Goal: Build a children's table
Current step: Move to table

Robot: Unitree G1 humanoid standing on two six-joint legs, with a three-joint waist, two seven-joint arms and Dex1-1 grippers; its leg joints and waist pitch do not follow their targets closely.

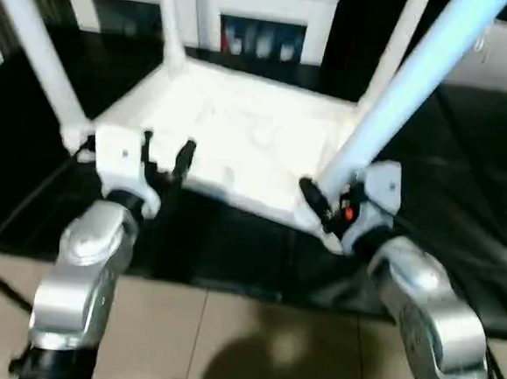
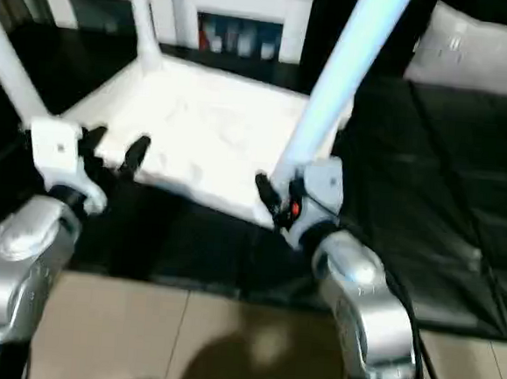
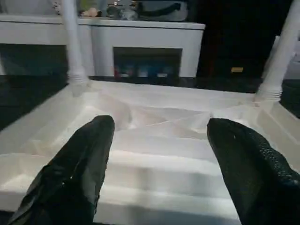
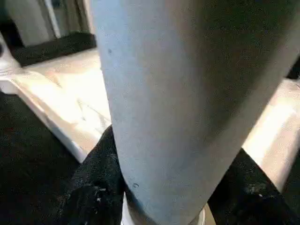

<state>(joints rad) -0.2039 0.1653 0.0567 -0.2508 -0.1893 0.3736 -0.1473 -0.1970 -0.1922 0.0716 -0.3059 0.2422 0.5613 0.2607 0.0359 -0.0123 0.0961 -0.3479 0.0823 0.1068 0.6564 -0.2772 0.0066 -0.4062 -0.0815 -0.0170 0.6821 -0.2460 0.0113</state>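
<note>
I see the children's table (image 1: 239,144) lying upside down on a dark mat (image 1: 466,171), ribbed underside facing up, at 12 o'clock from my head camera. Four legs stand up from its corner sockets.

My right gripper (image 1: 336,200) is at the near corner at about 2 o'clock. Its black fingers (image 4: 96,187) sit on either side of the near right leg (image 1: 411,88), close to the socket, and press against it; I record the jaws as closed on that leg. The leg leans away up and to the right.

My left gripper (image 1: 164,156) is at about 10 o'clock, at the table's near edge. Its jaws stand wide apart with nothing between them; in the left wrist view the two fingers (image 3: 75,173) frame the ribbed underside. The near left leg (image 1: 36,45) rises just beside this gripper.

A white cabinet (image 3: 145,47) stands beyond the table at 12 o'clock. Tiled floor (image 1: 224,336) lies beneath my forearms.
</note>
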